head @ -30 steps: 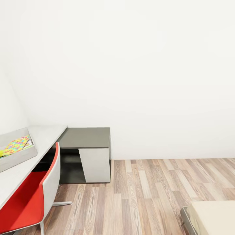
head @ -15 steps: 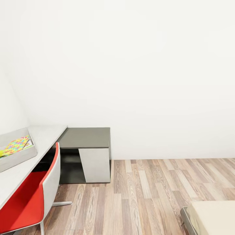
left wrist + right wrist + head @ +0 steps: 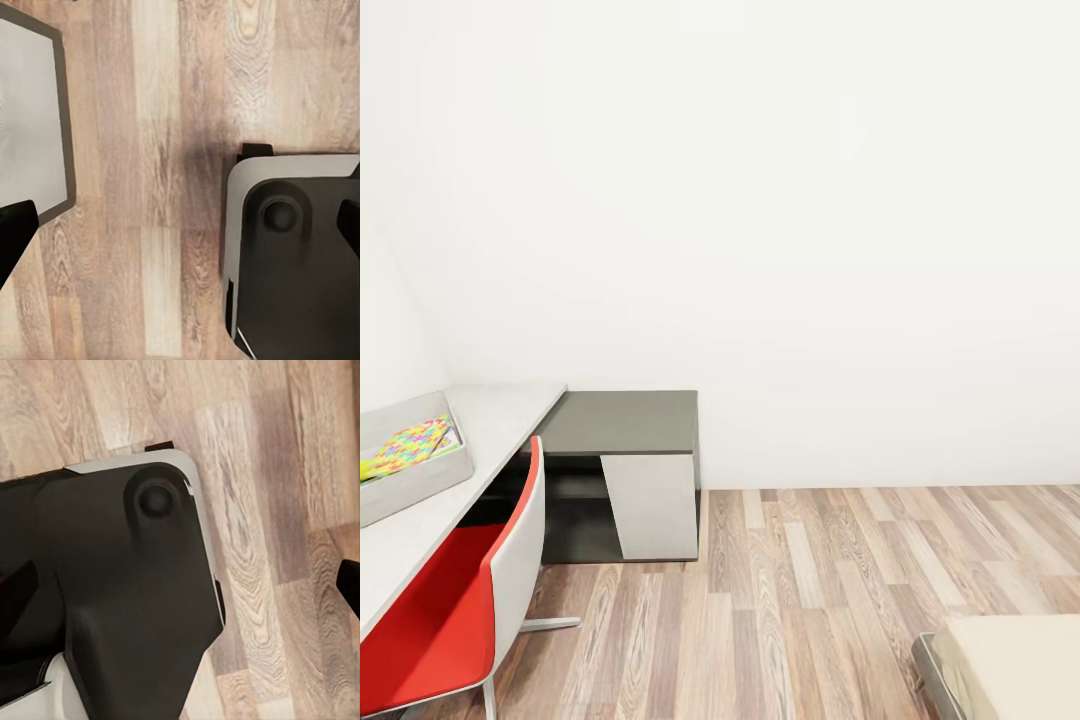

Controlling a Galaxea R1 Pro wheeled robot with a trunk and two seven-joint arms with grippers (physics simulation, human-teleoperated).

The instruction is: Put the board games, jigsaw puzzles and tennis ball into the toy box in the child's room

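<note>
While head view stays unchanged, robot idles. Toy box [image 3: 415, 478] sits on table [image 3: 490, 420], jigsaw puzzle [image 3: 408, 445] inside. Bed [image 3: 1015, 665] corner nearby. Both grippers' jaws spread wide over floor [image 3: 165, 187], empty.

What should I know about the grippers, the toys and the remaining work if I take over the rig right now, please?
Left gripper and right gripper: both open, holding nothing, pointed at the wood floor.
Toy box sits on the table, at the head view's left edge, behind a red chair.
Done: one jigsaw puzzle lies in the box.
A corner of the bed shows at lower right; no games visible there.
Left: find and load the remaining toys.
</note>
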